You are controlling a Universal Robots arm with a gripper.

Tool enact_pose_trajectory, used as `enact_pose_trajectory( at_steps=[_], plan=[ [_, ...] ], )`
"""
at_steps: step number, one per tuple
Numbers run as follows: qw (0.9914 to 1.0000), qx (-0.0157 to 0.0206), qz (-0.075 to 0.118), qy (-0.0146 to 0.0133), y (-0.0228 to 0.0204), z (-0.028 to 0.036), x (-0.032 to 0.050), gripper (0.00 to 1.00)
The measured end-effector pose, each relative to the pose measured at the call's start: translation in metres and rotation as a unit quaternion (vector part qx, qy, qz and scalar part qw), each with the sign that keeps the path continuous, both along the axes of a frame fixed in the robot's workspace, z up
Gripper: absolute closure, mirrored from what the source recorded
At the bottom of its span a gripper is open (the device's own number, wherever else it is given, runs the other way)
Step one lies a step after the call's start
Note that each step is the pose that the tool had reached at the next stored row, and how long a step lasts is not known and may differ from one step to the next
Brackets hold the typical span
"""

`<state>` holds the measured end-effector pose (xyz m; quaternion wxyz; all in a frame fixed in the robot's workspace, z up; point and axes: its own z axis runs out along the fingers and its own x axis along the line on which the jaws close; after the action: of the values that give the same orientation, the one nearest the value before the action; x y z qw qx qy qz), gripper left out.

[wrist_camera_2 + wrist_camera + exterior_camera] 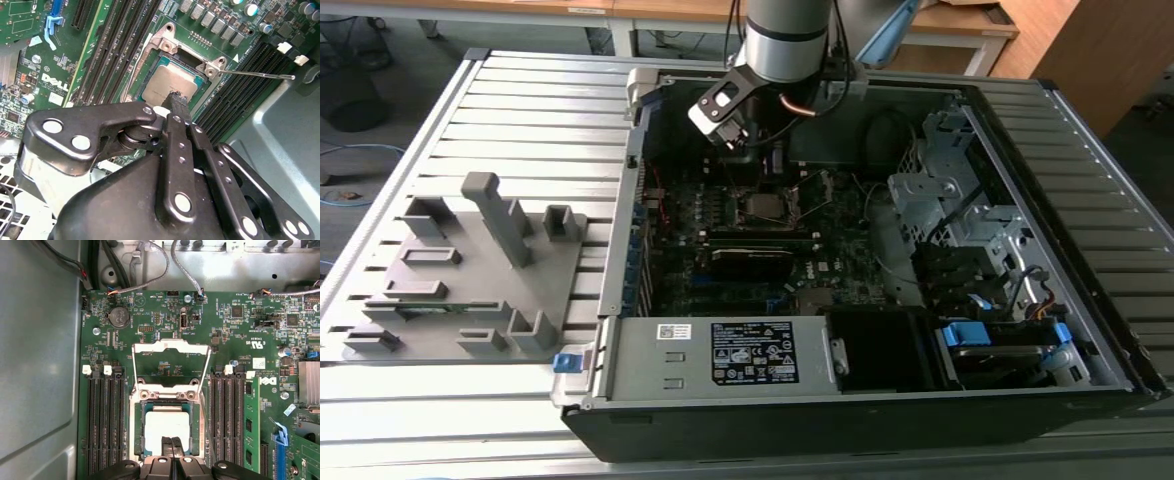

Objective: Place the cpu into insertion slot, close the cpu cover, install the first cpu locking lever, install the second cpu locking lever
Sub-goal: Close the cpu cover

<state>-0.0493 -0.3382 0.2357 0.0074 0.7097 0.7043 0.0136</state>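
Gripper point(172, 440): fingers pressed together, nothing between them, tips at the near edge of the cpu point(167, 424); contact not clear. Cpu lies flat in the insertion slot point(170, 396). In the exterior view the slot sits at 6 o'clock from the gripper. Beyond the slot, the cpu cover point(170, 344) stands open. One locking lever point(255, 74) juts free.

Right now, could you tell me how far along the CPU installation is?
Done: the cpu lies in the insertion slot. In hand: the shut gripper holds nothing, its tips just over the cpu's near edge. Left: the cpu cover lies swung open beyond the socket, and a locking lever sticks out unlatched in the second wrist view, so closing the cover and both levers remain.
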Motion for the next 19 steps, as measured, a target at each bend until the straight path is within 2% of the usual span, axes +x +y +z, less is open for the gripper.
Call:
enact_pose_trajectory(
  at_steps=[15, 19],
  plan=[
    [1.00000, 0.0000, 0.000, 0.0000, 0.0000, 0.0007, 0.0025, 0.89],
    [1.00000, 0.0000, 0.000, 0.0005, 0.0000, 0.0029, 0.0025, 0.89]
  ],
)
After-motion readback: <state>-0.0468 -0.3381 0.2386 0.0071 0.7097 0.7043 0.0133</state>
